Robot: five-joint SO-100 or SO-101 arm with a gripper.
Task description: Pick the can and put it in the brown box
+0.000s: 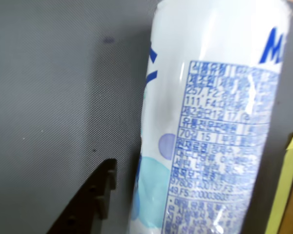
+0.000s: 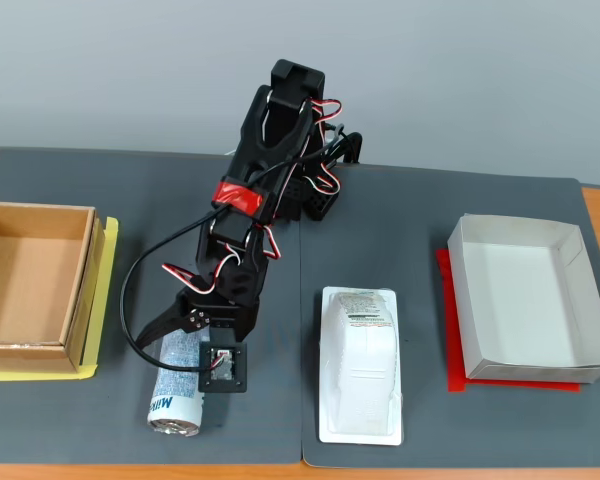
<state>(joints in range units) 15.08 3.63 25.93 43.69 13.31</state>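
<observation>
Grey mat covered the table, with a bit of orange wood showing at the edges and a plain pale wall behind. The can lay on its side on the mat near the front edge, well apart from the brown box, which sat at the left in the fixed view on a yellow sheet. The black arm bent down over the can, and the gripper sat right on it. In the wrist view one black finger stood just beside the can, not touching, so the fingers looked released. A white blister pack lay beside the can, and a white box on a red sheet stood further right.
</observation>
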